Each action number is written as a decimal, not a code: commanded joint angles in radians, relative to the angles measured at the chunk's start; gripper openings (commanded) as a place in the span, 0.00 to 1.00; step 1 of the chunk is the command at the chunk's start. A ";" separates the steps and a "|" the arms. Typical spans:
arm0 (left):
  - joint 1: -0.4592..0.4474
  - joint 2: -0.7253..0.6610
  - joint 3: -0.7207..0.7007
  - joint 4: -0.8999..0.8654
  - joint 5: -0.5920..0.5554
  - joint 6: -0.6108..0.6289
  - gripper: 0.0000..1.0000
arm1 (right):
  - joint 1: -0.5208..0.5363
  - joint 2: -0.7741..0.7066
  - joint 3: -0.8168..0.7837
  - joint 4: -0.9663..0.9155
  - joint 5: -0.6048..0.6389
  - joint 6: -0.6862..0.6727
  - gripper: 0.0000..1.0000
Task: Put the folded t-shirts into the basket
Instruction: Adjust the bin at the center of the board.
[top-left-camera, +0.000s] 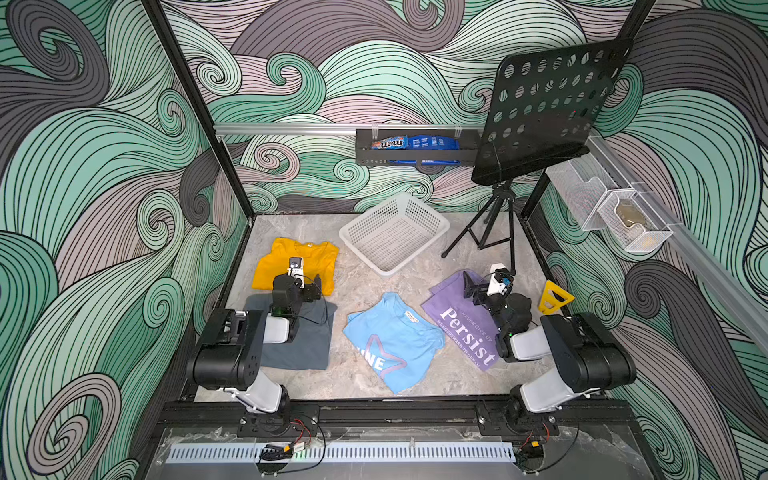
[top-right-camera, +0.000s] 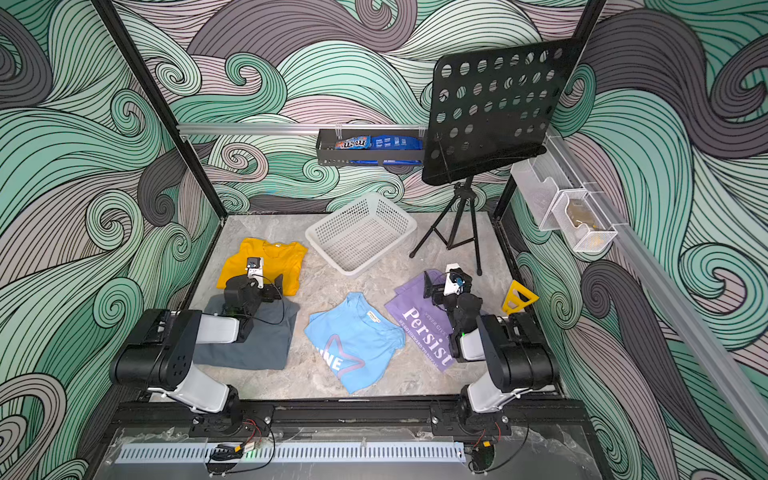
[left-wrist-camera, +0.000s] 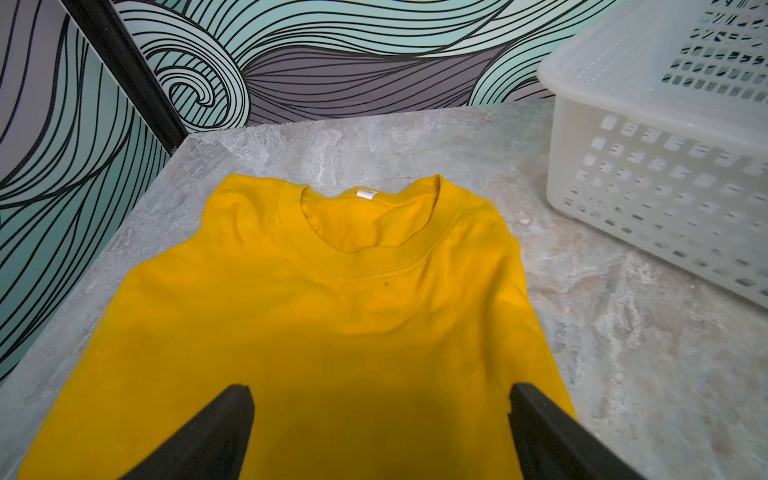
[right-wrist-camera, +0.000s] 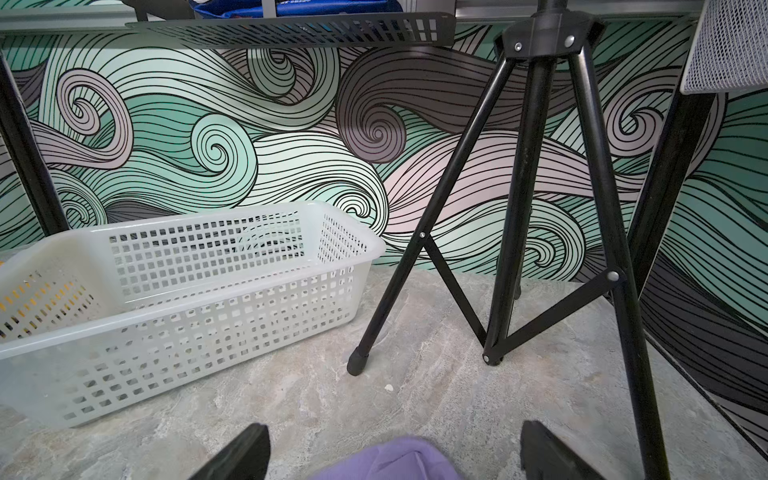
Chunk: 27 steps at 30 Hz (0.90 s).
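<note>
Status: all four folded t-shirts are on the counter (top-left-camera: 361, 299), none binned. First pick is still to come.

- Mustard tee (top-left-camera: 270, 270): far left, collar toward the back wall. The left jaws are spread wide over its near hem, as seen in the left wrist view (left-wrist-camera: 332, 311). Nothing is gripped, and the jaws are clear of the cloth.
- Grey tee (top-left-camera: 307, 345): just in front of the mustard one, partly hidden under the left arm.
- Light blue tee (top-left-camera: 386, 332): centre front, lying skewed.
- Basket (top-left-camera: 362, 254): centre back, empty, set at an angle, just right of the mustard tee.
- Lavender tee (top-left-camera: 446, 299): right side. The right jaws are spread wide above its far edge (right-wrist-camera: 390, 457). Nothing is held.
- Tripod stand (top-left-camera: 494, 232): right of the basket, with one leg near it.

Next move, as judged: the jaws are to be lowered onto a folded edge and all layers pinched so the fold is kept. The shirt is then to be lifted clear and laid square to the angled basket. A tight fit is expected. The tripod leg is to be avoided on the right-hand path.
</note>
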 joint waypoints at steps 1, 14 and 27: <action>-0.002 0.007 0.023 0.003 0.010 0.005 0.99 | -0.003 0.005 0.003 0.026 0.001 0.003 0.99; -0.001 0.007 0.024 0.002 0.009 0.006 0.99 | -0.003 0.006 0.003 0.026 0.001 0.002 0.99; -0.002 0.008 0.024 0.001 0.010 0.006 0.99 | 0.065 0.013 -0.024 0.089 0.153 -0.035 0.99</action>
